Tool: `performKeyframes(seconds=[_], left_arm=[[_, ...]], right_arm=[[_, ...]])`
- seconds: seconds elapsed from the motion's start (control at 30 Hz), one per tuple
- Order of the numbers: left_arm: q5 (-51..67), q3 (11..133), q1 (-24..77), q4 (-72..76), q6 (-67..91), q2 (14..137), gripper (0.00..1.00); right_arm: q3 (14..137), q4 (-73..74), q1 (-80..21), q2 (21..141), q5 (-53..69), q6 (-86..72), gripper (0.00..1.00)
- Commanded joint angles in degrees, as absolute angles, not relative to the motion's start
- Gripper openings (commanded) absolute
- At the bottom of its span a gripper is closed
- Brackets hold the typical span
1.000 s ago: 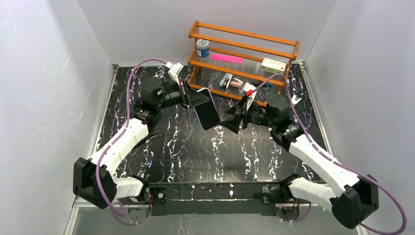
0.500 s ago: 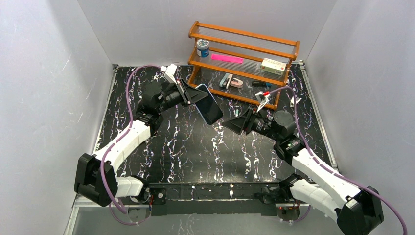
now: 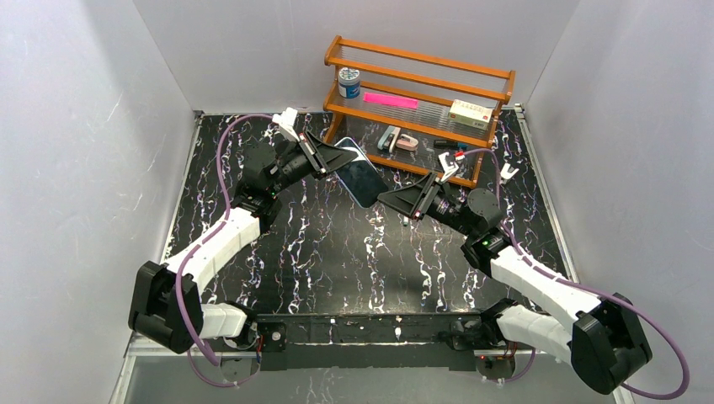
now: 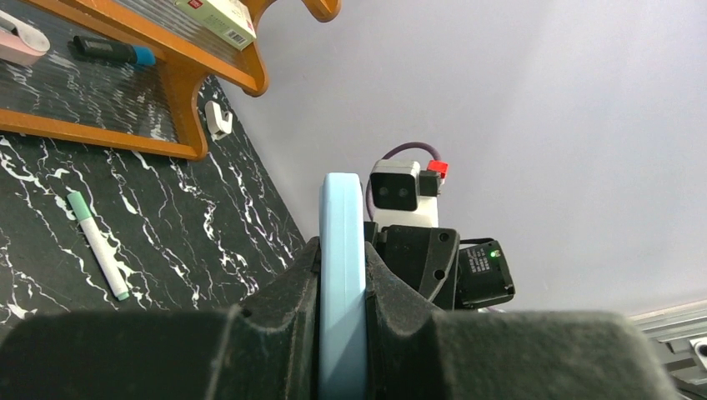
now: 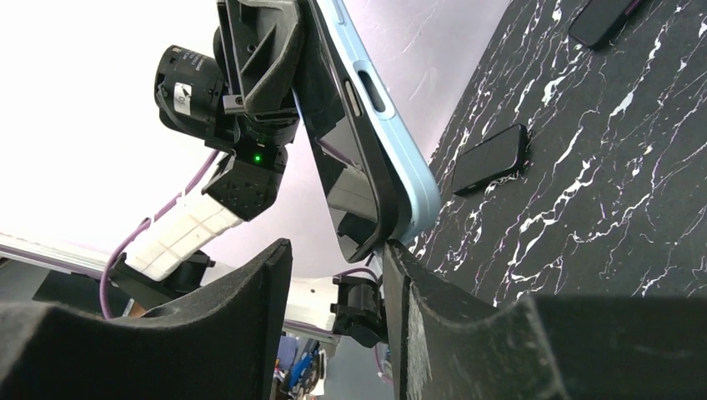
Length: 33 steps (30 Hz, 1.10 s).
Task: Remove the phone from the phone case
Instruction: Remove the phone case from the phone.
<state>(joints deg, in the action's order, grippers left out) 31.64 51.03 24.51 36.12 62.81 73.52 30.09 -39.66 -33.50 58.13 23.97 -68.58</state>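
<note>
Left gripper [image 3: 324,158] clamps the light-blue phone case [image 4: 342,275], phone [image 3: 360,181] inside, above the table [image 3: 337,252] toward 12 o'clock. Right gripper [image 5: 333,250], jaws parted and empty, sits at the phone's 4 o'clock corner.

The case [image 4: 342,283] is pale blue plastic, matt and smooth, while the phone [image 5: 346,183] shows a glossy black glass face that catches the light. The fingers [image 4: 267,333] on both arms are matt black plastic with a faintly grainy skin. The worktop [image 3: 337,252] is a smooth black marble-look sheet with white veins and a soft sheen. At 12 o'clock the rack [image 3: 418,57] is varnished orange-brown wood with clear ribbed plastic shelves. The arm shells [image 3: 210,248] are smooth white plastic, the cables [image 3: 221,160] have a purple rubbery sheath, and the walls [image 3: 76,126] are matt white.
</note>
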Motion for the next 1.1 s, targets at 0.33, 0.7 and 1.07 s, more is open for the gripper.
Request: performKeyframes(seconds=[0.33, 0.7, 1.07], left_arm=[[33.1, 50.3, 25.2, 46.1, 71.1, 71.5, 0.0], [40.0, 51.6, 25.7, 47.4, 72.9, 69.7, 0.0], [45.3, 52.5, 29.4, 46.6, 70.5, 68.5, 0.0]], right_arm=[[29.7, -49.0, -33.8, 59.1, 22.7, -71.5, 0.48], [30.0, -54.2, -33.8, 60.6, 23.1, -67.6, 0.46], [35.1, -60.9, -33.8, 66.8, 29.9, -67.2, 0.43]])
